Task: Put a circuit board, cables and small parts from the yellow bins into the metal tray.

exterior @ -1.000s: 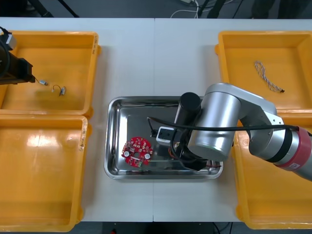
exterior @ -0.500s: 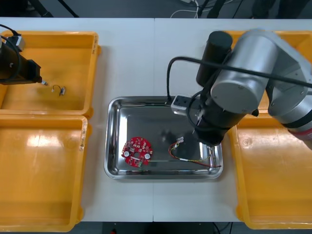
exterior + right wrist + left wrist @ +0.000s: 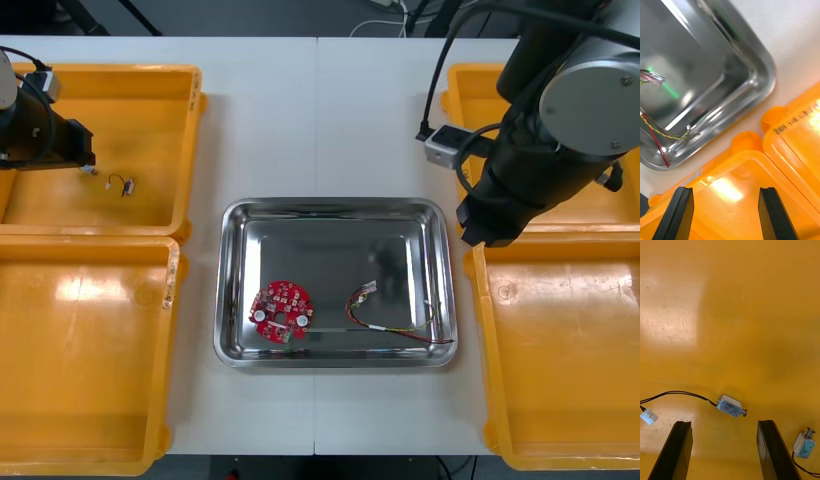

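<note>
Now that the right arm has lifted away from the metal tray [image 3: 335, 204], where it was stooped a second ago, the red and yellow cable [image 3: 390, 328] lies free in the tray's right half, its tail running into the near-right corner. The round red circuit board [image 3: 281, 310] sits in the near-left part of the tray, well apart from the cable. The right pincer [image 3: 726, 191] hangs with its fingers apart and nothing between them, over the far rim of the near-right yellow bin [image 3: 560, 455], just beside the tray's right edge; so that cable reads as delivered, and the arm is free for another fetch.

On the left of the worktop [image 3: 320, 120], the left arm has crept rightward inside the far-left yellow bin [image 3: 120, 72]. The left pincer [image 3: 724, 423] now stands with its fingers spread to either side of a small metal part [image 3: 732, 407] on a thin black lead, not yet touching it; a second part [image 3: 805, 444] lies just outside one finger.

Board and one cable are in; the small parts are still to come, and the left side looks set to take one. The trailing lead may drag or snag as the part lifts.
</note>
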`<state>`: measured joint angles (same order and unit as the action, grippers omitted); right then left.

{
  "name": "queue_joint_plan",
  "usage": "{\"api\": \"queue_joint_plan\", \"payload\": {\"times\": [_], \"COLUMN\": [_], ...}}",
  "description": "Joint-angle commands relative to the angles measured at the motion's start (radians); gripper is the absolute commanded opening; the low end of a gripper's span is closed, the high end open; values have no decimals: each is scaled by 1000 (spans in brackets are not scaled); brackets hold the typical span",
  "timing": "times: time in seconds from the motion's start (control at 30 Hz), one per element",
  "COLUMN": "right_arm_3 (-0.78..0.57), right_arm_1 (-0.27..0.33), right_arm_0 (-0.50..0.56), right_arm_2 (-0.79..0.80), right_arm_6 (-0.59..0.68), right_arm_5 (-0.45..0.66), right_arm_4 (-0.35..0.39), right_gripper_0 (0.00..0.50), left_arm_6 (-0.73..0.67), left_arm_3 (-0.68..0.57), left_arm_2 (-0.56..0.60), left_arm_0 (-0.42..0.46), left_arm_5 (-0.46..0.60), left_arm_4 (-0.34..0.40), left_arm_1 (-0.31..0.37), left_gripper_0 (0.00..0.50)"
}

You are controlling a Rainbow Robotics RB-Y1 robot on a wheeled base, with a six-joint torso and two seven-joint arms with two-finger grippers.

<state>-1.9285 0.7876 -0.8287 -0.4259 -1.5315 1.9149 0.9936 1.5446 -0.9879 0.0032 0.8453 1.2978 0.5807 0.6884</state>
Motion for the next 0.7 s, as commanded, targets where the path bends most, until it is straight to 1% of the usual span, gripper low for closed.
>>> {"api": "queue_joint_plan", "payload": {"times": [0.03, 0.17, 0.37, 0.5, 0.7], "right_arm_3": [97, 152, 241, 302, 388], "right_arm_1": [62, 85, 113, 121, 122], "right_arm_0": [-41, -40, -41, -49, -72], "right_arm_2": [125, 179, 259, 299, 329], "right_arm_6": [-12, -21, -25, -29, -27], "right_arm_5": [5, 5, 5, 5, 5], "right_arm_4": [49, 54, 36, 3, -59], "right_gripper_0": [500, 500, 500, 500, 500], "left_arm_6": [58, 60, 63, 68, 72], "left_arm_3": [2, 5, 12, 34, 77], "left_arm_2": [-29, -31, -31, -34, -65], "left_arm_0": [52, 52, 52, 52, 52], "left_arm_5": [-38, -45, -51, -68, -137], "left_arm_4": [-5, -5, -10, -2, 2], "left_arm_1": [-12, -15, -17, -18, -23], "left_gripper_0": [500, 500, 500, 500, 500]}}
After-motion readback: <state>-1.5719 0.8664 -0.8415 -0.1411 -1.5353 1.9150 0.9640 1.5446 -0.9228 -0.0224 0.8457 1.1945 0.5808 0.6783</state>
